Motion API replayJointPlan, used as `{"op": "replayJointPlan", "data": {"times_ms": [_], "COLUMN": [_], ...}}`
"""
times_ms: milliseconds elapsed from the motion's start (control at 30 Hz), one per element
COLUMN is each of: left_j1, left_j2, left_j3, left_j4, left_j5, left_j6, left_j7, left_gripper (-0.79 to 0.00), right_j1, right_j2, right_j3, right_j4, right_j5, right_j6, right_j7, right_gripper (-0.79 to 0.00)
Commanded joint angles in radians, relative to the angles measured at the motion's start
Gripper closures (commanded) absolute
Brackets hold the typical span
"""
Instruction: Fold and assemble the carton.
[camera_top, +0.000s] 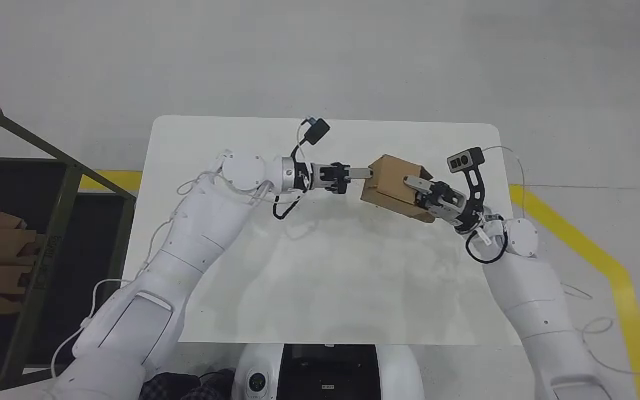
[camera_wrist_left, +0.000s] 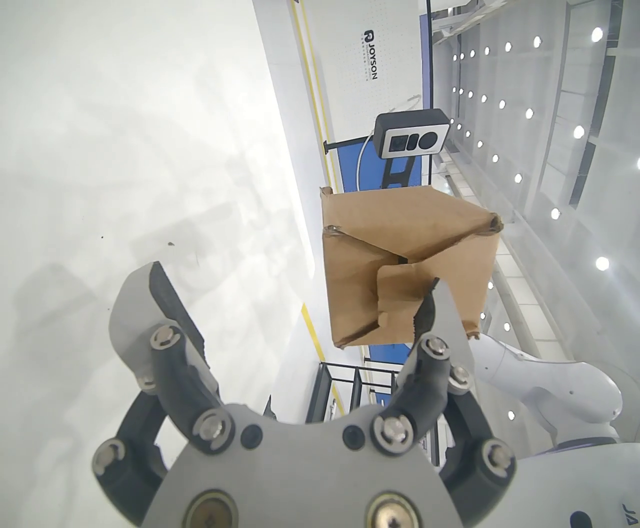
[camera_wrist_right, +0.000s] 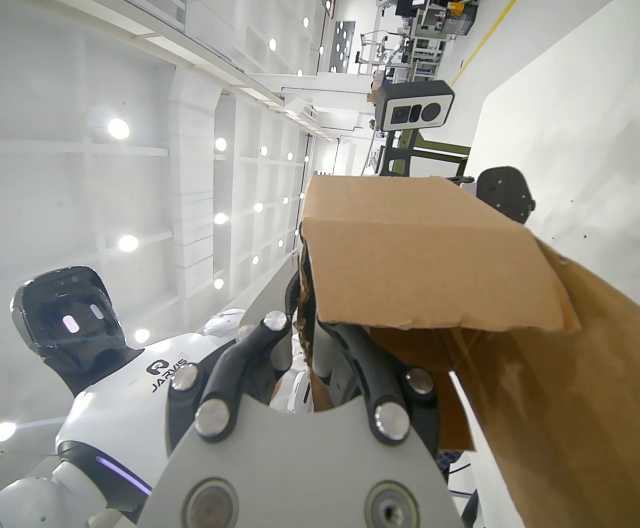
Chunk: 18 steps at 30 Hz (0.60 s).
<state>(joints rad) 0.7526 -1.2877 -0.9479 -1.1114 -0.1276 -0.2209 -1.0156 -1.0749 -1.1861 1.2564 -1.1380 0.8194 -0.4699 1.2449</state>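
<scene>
The carton (camera_top: 392, 180) is held above the table (camera_top: 250, 290) by the right gripper (camera_wrist_right: 312, 327), which is closed on one side wall. The left gripper (camera_wrist_left: 295, 305) is spread wide just beside the bottom flaps (camera_wrist_left: 400, 285). These flaps are turned straight toward it, so a push along its own axis is probably needed next.

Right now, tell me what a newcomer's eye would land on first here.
The brown carton draws the eye first, held in the air over the white table between both arms. The right tool is clamped on one of its walls. The open left tool faces its folded end flaps, with one fingertip at them.
</scene>
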Motion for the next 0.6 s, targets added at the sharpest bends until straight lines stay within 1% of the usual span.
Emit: {"op": "replayJointPlan", "data": {"times_ms": [0, 567], "left_j1": [-0.001, -0.011], "left_j2": [-0.001, -0.01], "left_j3": [0.004, 0.028], "left_j4": [0.003, -0.001], "left_j5": [-0.001, -0.017], "left_j6": [-0.003, -0.01], "left_j7": [0.0, -0.014], "left_gripper": [-0.785, -0.785], "right_j1": [0.001, 0.014], "right_j2": [0.0, -0.01], "right_j3": [0.001, -0.023], "right_j4": [0.0, 0.023], "right_j5": [0.006, 0.001], "right_j6": [0.002, 0.007], "right_j7": [0.005, 0.015], "right_gripper": [0.0, 0.0]}}
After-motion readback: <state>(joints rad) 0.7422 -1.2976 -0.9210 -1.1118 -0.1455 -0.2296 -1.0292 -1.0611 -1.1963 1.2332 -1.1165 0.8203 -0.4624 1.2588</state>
